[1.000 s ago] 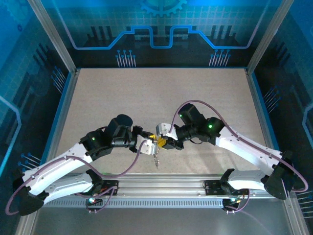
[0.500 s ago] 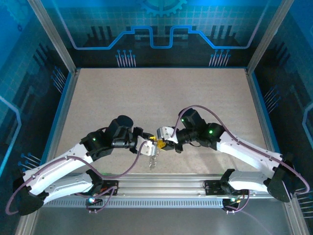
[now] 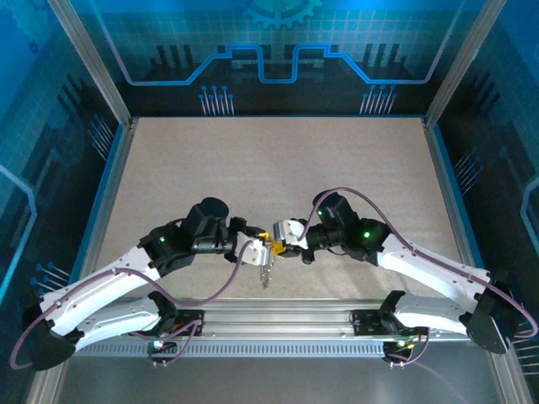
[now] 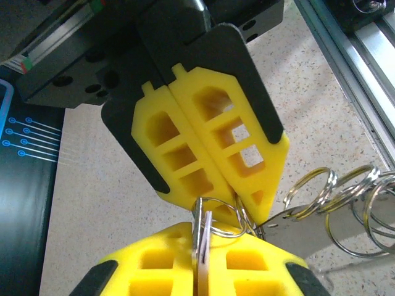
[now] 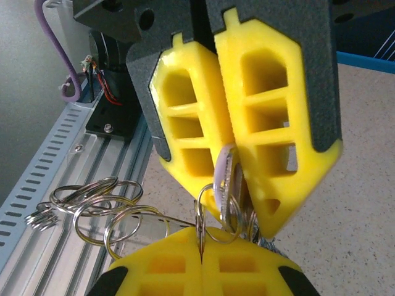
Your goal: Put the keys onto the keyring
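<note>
**Top external view.** The left arm was seen reaching in from the lower left and the right arm from the lower right. The left gripper (image 3: 262,250) and the right gripper (image 3: 277,243) met tip to tip above the near part of the speckled table (image 3: 278,168). A bunch of loose rings (image 3: 266,274) hung just below the meeting point, above the table and near the aluminium rail (image 3: 278,324).

**Left wrist view.** The yellow fingers of the left gripper (image 4: 202,237) were seen at the bottom edge, pinching a pale lilac key (image 4: 203,264) edge-on between them. The right gripper (image 4: 239,198) was seen opposite, its fingers pressed together at the tips. The loose rings (image 4: 336,206) trailed off to the right, together with a flat metal strip (image 4: 290,223).

**Right wrist view.** The lilac key (image 5: 226,176) was shown clamped upright between the left gripper's fingers (image 5: 185,123). The keyring (image 5: 199,213), a thin wire loop, was pinched between the tightly closed fingers of the right gripper (image 5: 201,239) at the bottom edge. The loop was held against the lower end of the key. Whether the key had been threaded onto it could not be told.
</note>
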You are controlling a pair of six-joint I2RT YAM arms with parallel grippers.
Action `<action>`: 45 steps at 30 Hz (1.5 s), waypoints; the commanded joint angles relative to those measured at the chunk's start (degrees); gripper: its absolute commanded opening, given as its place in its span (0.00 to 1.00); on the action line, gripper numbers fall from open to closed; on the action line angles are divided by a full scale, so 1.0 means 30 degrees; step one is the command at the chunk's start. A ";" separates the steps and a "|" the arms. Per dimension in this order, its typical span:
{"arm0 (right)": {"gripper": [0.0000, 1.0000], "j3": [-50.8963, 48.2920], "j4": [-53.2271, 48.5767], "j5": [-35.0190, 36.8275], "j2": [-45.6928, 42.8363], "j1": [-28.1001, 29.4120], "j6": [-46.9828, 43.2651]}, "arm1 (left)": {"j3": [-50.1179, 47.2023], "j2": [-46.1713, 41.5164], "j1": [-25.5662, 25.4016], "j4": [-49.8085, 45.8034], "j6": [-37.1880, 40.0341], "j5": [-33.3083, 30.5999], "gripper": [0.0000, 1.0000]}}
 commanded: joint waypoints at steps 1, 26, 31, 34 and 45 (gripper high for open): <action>0.00 -0.0692 0.0962 -0.0549 -0.0475 0.0184 0.0614 | 0.0127 -0.0364 -0.0013 0.2442 -0.0347 0.0188 0.00; 0.00 -0.2413 0.4403 0.0548 -0.2258 -0.1172 0.4543 | -0.1108 -0.1442 0.0058 0.2587 -0.0632 -0.1065 0.00; 0.00 -0.1700 0.3132 0.1832 -0.1753 -0.0616 0.3878 | 0.0361 -0.0639 0.0056 0.1035 0.0128 -0.0985 0.00; 0.00 -0.1166 0.2188 0.2705 -0.1463 -0.0222 0.3454 | 0.1617 0.0193 0.0058 -0.0263 0.0481 -0.0806 0.00; 0.00 0.0565 -0.0490 0.4704 -0.0846 0.0494 0.3011 | 0.4892 0.2704 0.0025 -0.3755 0.2217 -0.1210 0.00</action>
